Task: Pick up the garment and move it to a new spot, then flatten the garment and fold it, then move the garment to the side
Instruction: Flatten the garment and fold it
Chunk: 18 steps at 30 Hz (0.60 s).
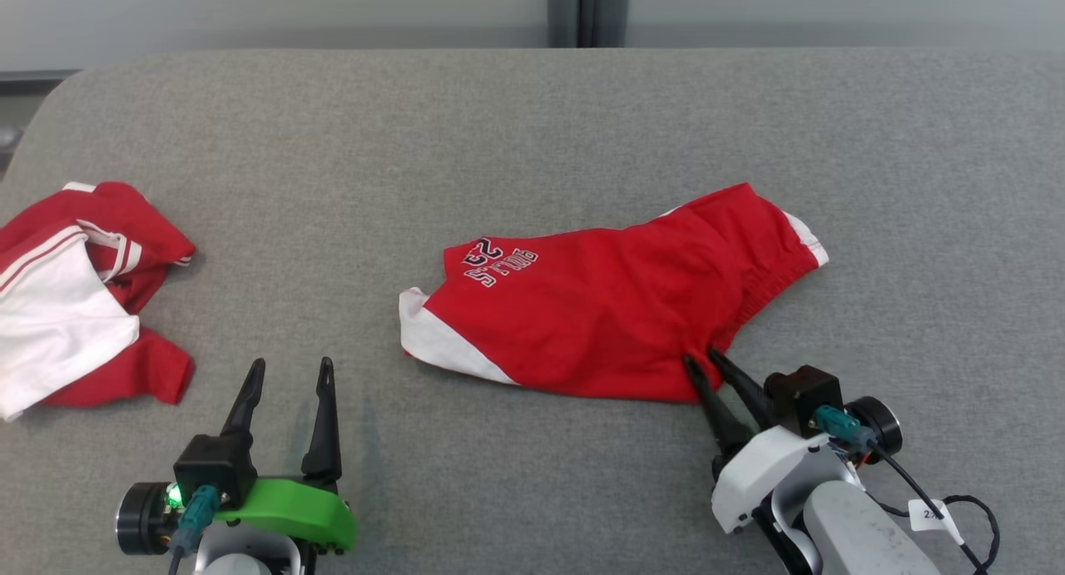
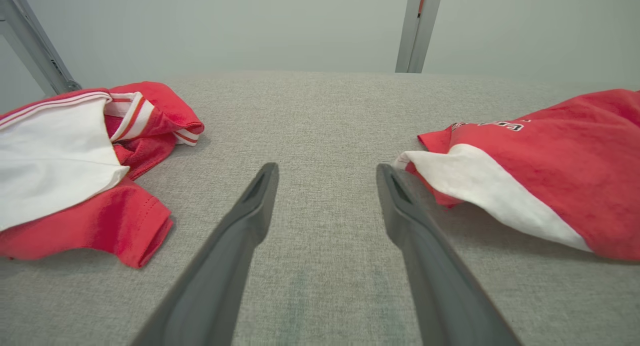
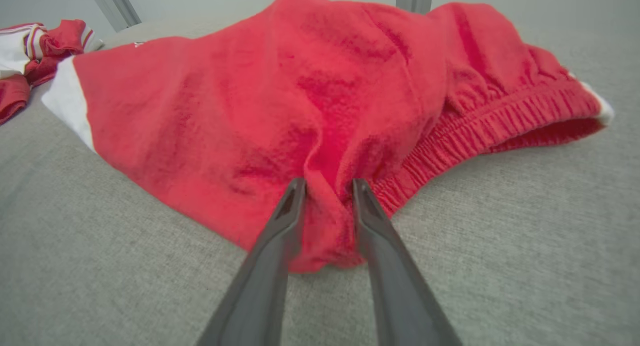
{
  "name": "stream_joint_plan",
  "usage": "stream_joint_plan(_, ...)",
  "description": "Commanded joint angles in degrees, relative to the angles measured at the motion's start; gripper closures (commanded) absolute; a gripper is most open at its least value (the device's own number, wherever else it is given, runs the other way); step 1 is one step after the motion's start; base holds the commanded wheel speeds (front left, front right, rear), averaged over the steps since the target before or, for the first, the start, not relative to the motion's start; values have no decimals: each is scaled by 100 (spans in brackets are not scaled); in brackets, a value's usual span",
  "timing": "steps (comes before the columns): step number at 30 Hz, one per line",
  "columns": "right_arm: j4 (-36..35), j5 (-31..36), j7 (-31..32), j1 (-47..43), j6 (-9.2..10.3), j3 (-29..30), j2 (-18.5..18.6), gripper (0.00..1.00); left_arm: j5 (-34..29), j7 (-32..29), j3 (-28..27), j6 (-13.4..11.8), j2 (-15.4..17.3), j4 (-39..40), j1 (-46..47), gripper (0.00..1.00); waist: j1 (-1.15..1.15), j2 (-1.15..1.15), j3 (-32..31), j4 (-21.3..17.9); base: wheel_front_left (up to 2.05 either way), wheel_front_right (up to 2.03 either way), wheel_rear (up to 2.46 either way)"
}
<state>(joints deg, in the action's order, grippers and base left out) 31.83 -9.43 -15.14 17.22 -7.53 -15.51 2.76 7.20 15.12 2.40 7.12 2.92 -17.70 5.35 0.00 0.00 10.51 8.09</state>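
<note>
The garment [image 1: 607, 309], a pair of red shorts with white trim and black-and-white lettering, lies crumpled at the middle of the grey table [image 1: 532, 126]. My right gripper [image 1: 701, 356] is at its near right edge beside the elastic waistband. In the right wrist view the fingers [image 3: 328, 183] are drawn in on a raised fold of the red garment [image 3: 250, 110]. My left gripper [image 1: 292, 363] stands open at the lower left with nothing between its fingers. Through the left gripper [image 2: 327, 168] the garment's white-trimmed leg end [image 2: 550, 176] lies just to the right, apart from it.
A second red and white piece of clothing [image 1: 83, 300] [image 2: 75, 160] lies bunched at the table's left edge, also to the left of my left gripper and far left beyond the shorts [image 3: 30, 50]. A pale wall with a grey post [image 1: 586, 9] stands behind the table.
</note>
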Motion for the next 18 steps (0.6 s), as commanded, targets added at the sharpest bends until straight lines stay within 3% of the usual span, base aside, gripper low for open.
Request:
stream_joint_plan(1,36,44,-2,49,8,13,28,100,44,6,-8,32,2,22,107,0,0,0,110,104,0,0,0)
stream_joint_plan(11,-853,-299,-3,-330,8,537,29,100,46,6,95,37,3,50,-80,0,0,0,-230,-228,0,0,0)
stream_joint_plan(18,-1744,-74,-3,-666,8,992,28,100,104,6,226,16,4,12,-319,0,0,0,-618,-677,0,0,0)
